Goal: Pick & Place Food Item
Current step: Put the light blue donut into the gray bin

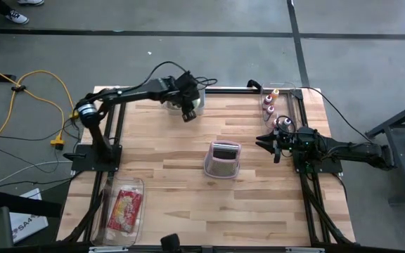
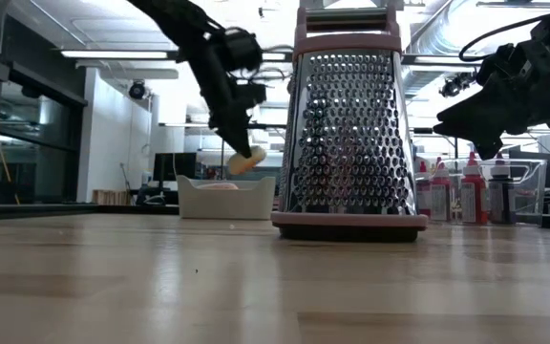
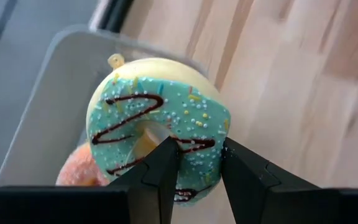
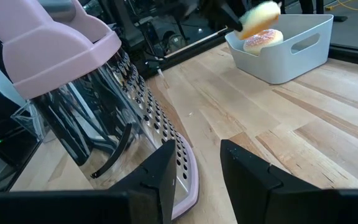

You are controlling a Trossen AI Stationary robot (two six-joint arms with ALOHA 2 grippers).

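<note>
**Left gripper holds a donut above the white bin**

The left gripper point(image 3: 199, 163) is clamped on a donut point(image 3: 160, 134) with teal icing, brown drizzle and sprinkles, one finger through the hole and the other against the outer edge. In the low view the donut point(image 2: 246, 161) hangs tilted, clear of the bin point(image 2: 225, 198) and just above its rim. The bin point(image 1: 197, 103) sits at the far edge of the table point(image 1: 188, 183), left of centre in the high view, with the left gripper point(image 1: 188, 112) over its near side. Inside the bin lies a second donut point(image 4: 263, 38), orange and sugared.

A grater point(image 1: 222, 159) with a pink handle and base stands upright near the middle of the table. The right gripper point(image 1: 269, 146) hovers to the right of the grater, well apart from the bin, its fingers drawn near together and holding nothing.

Sauce bottles point(image 1: 268, 104) stand in a clear tray at the far right corner. A red packet point(image 1: 125, 210) lies in a clear tray at the near left corner.
</note>
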